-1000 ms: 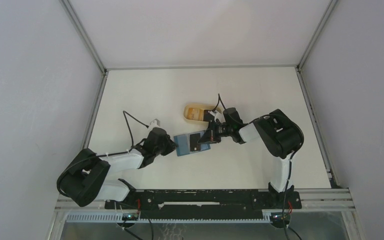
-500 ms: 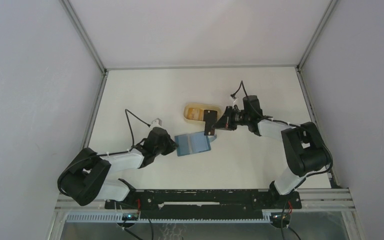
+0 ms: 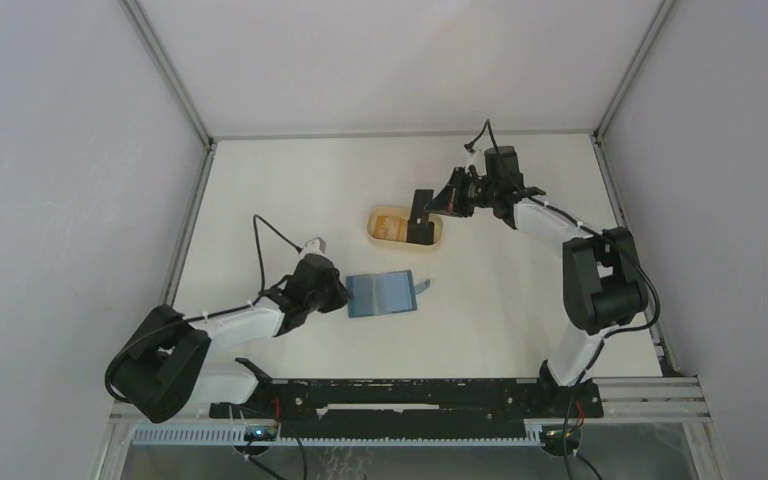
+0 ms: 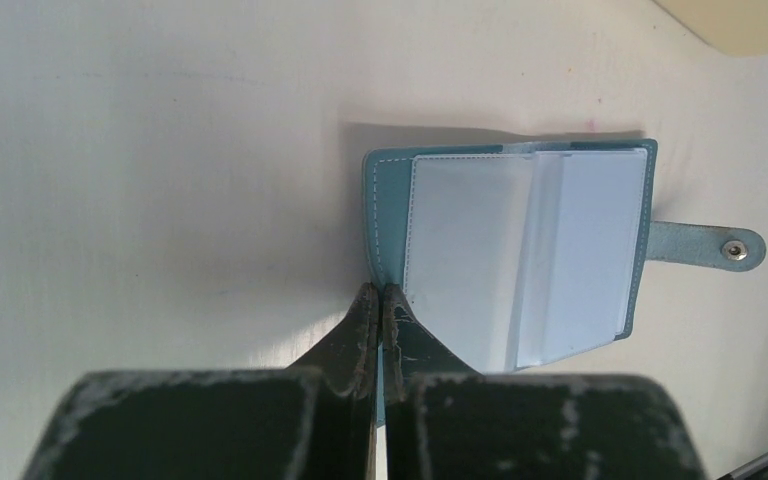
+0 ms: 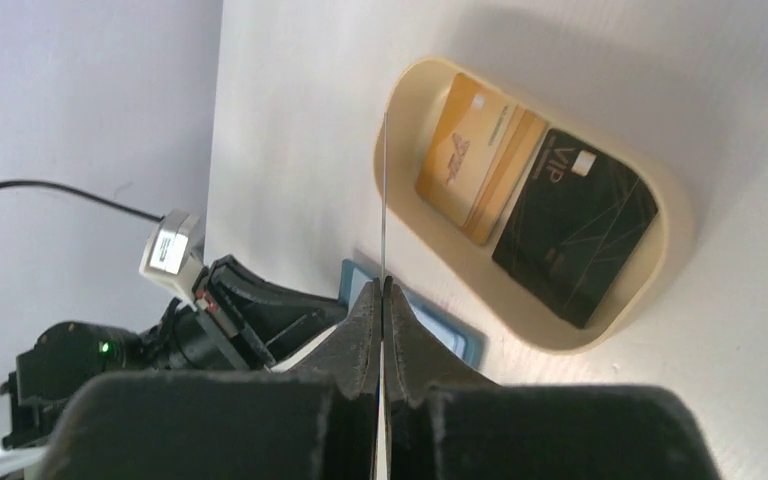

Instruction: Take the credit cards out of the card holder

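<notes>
- card holder lies open and flat on the table, about mid-table, just in front of the left arm
- inside faces up: light blue clear sleeves, teal cover showing round the edge
- the sleeves i can see look clear; cannot tell if any card is tucked further in
- snap tab sticks out flat on the side away from the left arm
- left gripper has its jaws pressed together on the near edge of the holder's cover, with a strip of teal between the fingers; from above its tip meets the holder's left edge
- right gripper is up off the table, over the far-right end of the tray, well apart from the holder
- its jaws are pinched narrow on a dark card; from the right wrist the card is edge-on, a thin line rising from between the fingers
- the held card hangs above the tray, not touching it as far as i can tell
- tray is a beige oval, just beyond the holder and not touching it
- in the tray: gold card at one end, with a second tan card's edge showing from under it
- black vip card sits at the other end, its edge just beside the tan one
- both lie flat on the tray floor
</notes>
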Tool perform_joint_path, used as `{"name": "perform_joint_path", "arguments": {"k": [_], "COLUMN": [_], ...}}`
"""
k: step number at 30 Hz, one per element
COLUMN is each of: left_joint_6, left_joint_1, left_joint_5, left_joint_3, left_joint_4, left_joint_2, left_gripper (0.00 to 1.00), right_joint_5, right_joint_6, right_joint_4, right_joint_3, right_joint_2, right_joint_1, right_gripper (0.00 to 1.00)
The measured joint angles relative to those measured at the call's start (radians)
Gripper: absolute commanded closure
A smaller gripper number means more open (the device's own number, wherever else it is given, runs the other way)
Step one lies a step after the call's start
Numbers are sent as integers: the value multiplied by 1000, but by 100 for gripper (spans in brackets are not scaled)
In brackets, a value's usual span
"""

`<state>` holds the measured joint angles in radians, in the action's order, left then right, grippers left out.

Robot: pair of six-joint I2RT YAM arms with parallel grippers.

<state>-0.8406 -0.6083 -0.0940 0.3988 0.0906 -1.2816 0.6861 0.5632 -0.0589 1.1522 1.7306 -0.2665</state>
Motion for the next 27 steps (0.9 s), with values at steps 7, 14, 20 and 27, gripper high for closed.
{"name": "perform_joint_path", "arguments": {"k": [7, 14, 20, 27], "left_joint_6": [14, 23, 31, 61], "left_joint_1": [0, 0, 0, 0], "left_joint_5": [0, 0, 0, -11], "left_joint_3": [9, 9, 9, 37], "left_joint_4": [-32, -39, -42, -91], "left_joint_2": [7, 11, 14, 14], "left_gripper": [100, 100, 100, 100], "right_joint_5": [-19, -33, -53, -67], "right_joint_6": [0, -14, -30, -43], "right_joint_4": [-47, -77, -76, -76], "right_joint_3": [55, 55, 55, 55], "right_joint_2": [94, 167, 189, 207], "right_joint_1": [20, 21, 15, -1], "right_gripper": [100, 100, 100, 100]}}
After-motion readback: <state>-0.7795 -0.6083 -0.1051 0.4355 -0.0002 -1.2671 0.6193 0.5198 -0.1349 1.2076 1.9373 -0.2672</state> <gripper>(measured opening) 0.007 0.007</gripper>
